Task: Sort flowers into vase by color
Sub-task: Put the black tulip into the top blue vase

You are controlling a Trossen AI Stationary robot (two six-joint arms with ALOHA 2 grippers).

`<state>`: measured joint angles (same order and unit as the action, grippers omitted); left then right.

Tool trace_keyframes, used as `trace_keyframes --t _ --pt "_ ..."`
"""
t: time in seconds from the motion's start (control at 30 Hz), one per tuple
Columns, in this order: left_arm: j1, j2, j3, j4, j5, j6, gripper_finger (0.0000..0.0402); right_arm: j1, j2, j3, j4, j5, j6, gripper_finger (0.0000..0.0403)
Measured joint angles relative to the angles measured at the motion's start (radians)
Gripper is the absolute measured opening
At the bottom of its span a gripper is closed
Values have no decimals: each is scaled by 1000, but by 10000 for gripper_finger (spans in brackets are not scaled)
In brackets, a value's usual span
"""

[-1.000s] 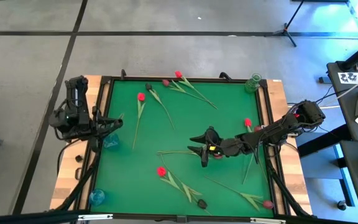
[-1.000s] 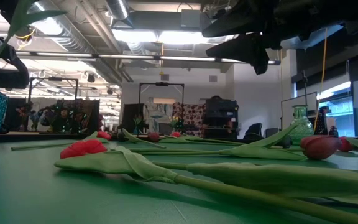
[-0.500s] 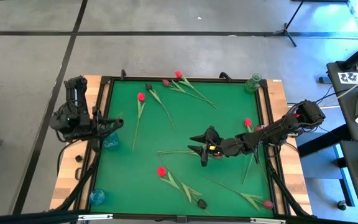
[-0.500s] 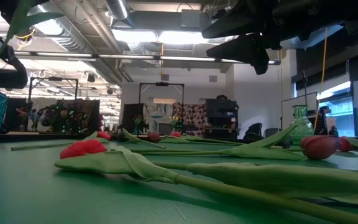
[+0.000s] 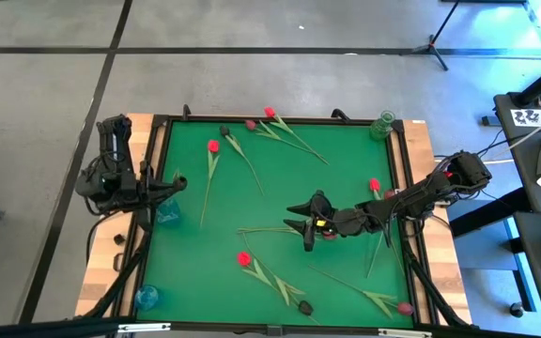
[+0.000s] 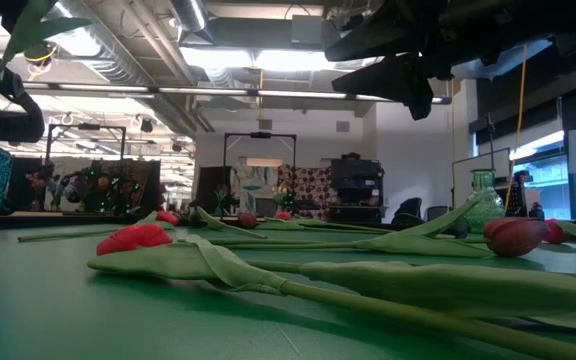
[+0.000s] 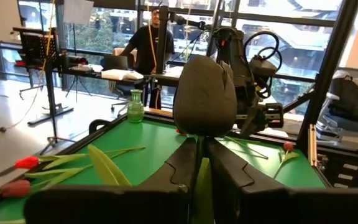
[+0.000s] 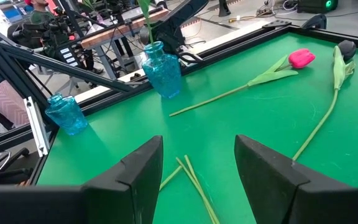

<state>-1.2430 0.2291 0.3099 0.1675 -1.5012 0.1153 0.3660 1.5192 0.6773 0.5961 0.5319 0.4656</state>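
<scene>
The left hand (image 5: 169,184) was clenched on a flower stem (image 7: 202,186) just above the blue vase (image 5: 166,213) at the left edge of the green table (image 5: 346,178), its dark head (image 7: 204,94) right before the wrist camera. The right hand (image 5: 301,225), released and holding nothing, hovered well to the right of that vase, over loose stems (image 8: 194,182). The other flowers (image 5: 212,146) lay scattered on the table beyond the vase.

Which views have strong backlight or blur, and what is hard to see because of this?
Low view: bright ceiling lights leave the arms overhead as dark shapes, and the nearest tulip stem is soft. Left wrist view: bright windows behind, with the left gripper dark and blurred. High view: evenly lit.
</scene>
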Motion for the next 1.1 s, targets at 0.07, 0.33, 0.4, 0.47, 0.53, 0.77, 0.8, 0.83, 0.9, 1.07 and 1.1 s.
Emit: trace_keyframes --t 0.07,0.33,0.4,0.47,0.53,0.77,0.8,0.83,0.9,1.07,1.1 --pt "0 0 0 2 10 0 38 0 0 0 0 0 0 198" --pt "0 0 0 10 -16 27 136 0 0 0 0 7 4 198" --pt "0 0 0 14 -33 65 159 0 0 0 0 10 5 198" --pt "0 0 0 44 -49 137 176 0 0 0 0 10 10 198" --pt "0 0 0 120 -71 230 186 0 0 0 0 10 26 198" --pt "-13 -1 0 285 -70 347 196 -1 0 0 0 15 28 198" --pt "-18 -1 0 289 -70 334 196 -1 0 0 0 19 28 198" --pt "-24 -1 0 291 -70 324 196 -1 0 0 0 24 28 198" --pt "-33 0 0 290 -70 302 196 -1 0 0 0 25 28 198" --pt "-46 0 0 231 -70 161 196 0 0 0 0 25 28 198" --pt "-47 0 0 223 -69 120 196 0 0 0 0 25 28 198"
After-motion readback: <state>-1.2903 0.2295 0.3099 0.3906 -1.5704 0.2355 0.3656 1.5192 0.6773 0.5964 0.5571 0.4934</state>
